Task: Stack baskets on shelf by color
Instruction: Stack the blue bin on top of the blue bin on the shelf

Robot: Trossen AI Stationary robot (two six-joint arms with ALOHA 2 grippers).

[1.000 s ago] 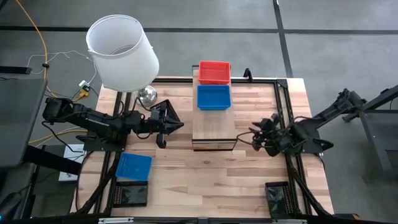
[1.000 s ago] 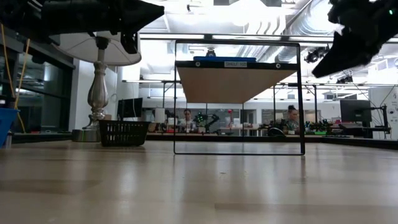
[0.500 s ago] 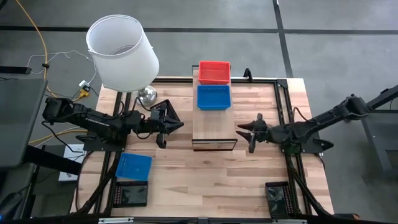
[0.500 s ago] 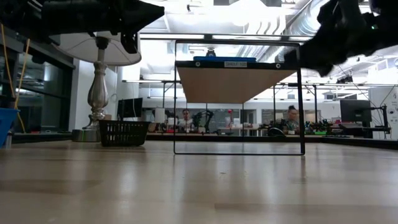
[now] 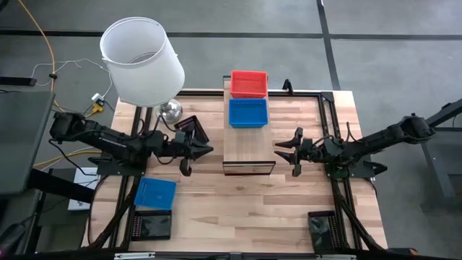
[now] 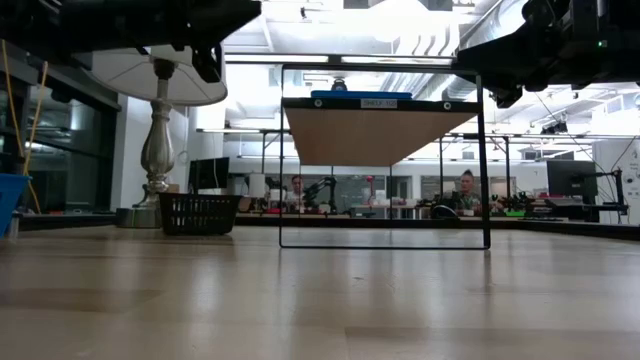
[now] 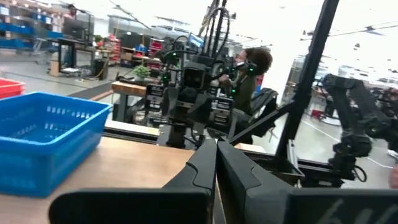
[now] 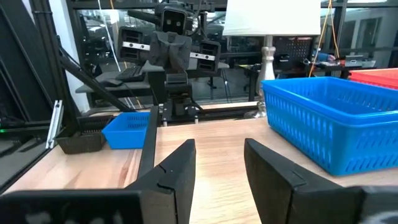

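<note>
On the long wooden shelf (image 5: 249,148), a red basket (image 5: 249,83) sits at the far end with a blue basket (image 5: 248,113) just nearer. Both rest flat on their bases. My left gripper (image 5: 208,149) hovers shut at the shelf's left side, level with its top and pointing at it (image 7: 216,157). My right gripper (image 5: 284,153) stands open at the shelf's right side, pointing level toward it, with nothing between its fingers (image 8: 217,163). Another blue basket (image 5: 155,193) lies on the table near the left front.
A white-shaded lamp (image 5: 141,61) stands at the far left, with a black basket (image 6: 198,213) beside its base. Two more black baskets (image 5: 151,225) (image 5: 321,227) lie at the table's front corners. The near half of the shelf top is bare wood.
My right gripper has swung from a tucked, downward pose to level. It has reached toward the table's left, up to the shelf's right side, rising a little.
</note>
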